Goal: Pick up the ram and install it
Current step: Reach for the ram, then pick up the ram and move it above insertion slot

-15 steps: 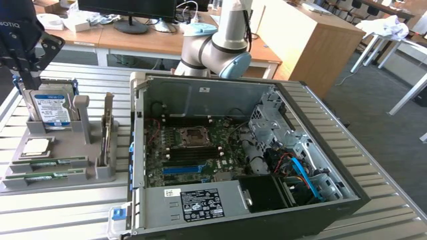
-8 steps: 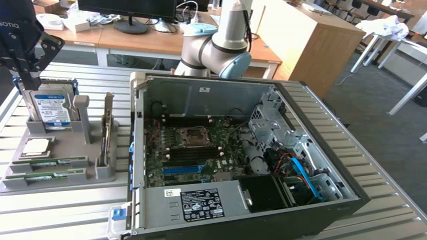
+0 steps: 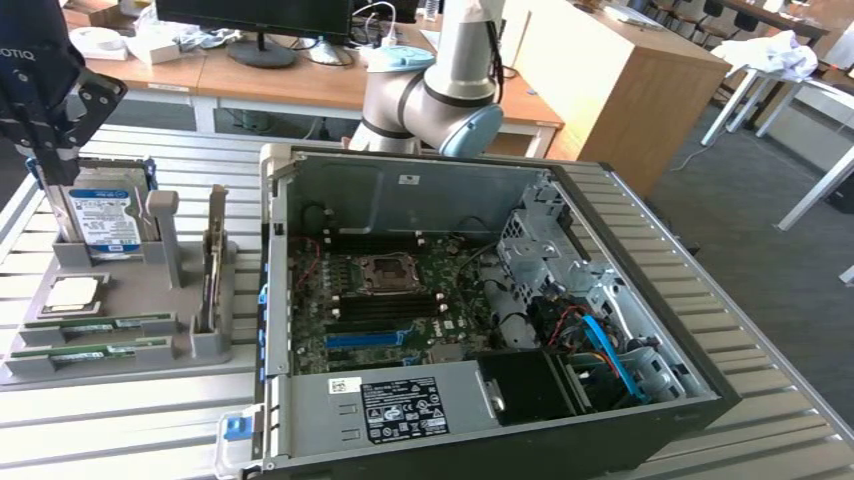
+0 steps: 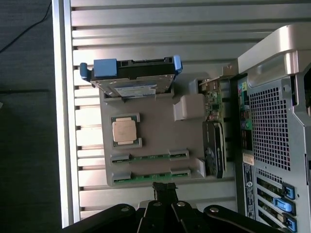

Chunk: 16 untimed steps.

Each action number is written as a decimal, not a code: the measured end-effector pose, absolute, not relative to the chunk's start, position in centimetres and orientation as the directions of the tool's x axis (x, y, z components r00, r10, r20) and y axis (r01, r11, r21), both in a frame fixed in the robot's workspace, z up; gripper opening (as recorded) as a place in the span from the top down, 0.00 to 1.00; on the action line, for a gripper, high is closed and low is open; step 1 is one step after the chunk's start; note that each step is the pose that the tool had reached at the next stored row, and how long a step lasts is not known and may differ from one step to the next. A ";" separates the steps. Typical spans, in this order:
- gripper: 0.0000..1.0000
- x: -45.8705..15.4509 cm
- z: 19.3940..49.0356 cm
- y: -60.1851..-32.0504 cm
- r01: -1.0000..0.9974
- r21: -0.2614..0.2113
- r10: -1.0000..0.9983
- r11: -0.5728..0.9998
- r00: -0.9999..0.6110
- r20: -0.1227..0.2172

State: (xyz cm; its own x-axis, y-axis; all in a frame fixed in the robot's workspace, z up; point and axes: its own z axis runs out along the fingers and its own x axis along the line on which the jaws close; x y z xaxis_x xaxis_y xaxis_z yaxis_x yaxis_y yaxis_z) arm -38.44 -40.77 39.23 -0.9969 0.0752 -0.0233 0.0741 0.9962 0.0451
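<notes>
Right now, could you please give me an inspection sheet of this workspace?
Surface: slatted metal table carrying a grey tray and an open computer case.
Job's things: ram and a second stick stand on edge in tray slots; neither lifted.
Clutter: hard drive, processor chip and upright card in the tray.
Hand: hand shut, empty, over the tray.
Cables: blue cable inside the case.
Surroundings: desk, monitor, wooden cabinet.

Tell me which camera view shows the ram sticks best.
The exterior view: both ram sticks stand in the grey holder, green faces angled to the camera. The wrist view looks straight down, giving thin green edges between the holder's clips.
</notes>
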 end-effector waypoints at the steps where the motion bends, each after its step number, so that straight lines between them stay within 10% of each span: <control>1: 0.90 -38.4 39.2 -40.8 0.074 0.045 0.075 0.996 -0.997 -0.023; 16: 0.90 -38.4 39.2 -40.8 0.062 0.045 0.063 0.997 -0.998 -0.023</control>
State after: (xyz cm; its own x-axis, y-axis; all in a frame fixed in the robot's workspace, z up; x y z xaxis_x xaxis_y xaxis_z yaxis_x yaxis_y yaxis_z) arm -38.45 -40.78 39.24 -0.9977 0.0632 -0.0232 0.0621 0.9971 0.0450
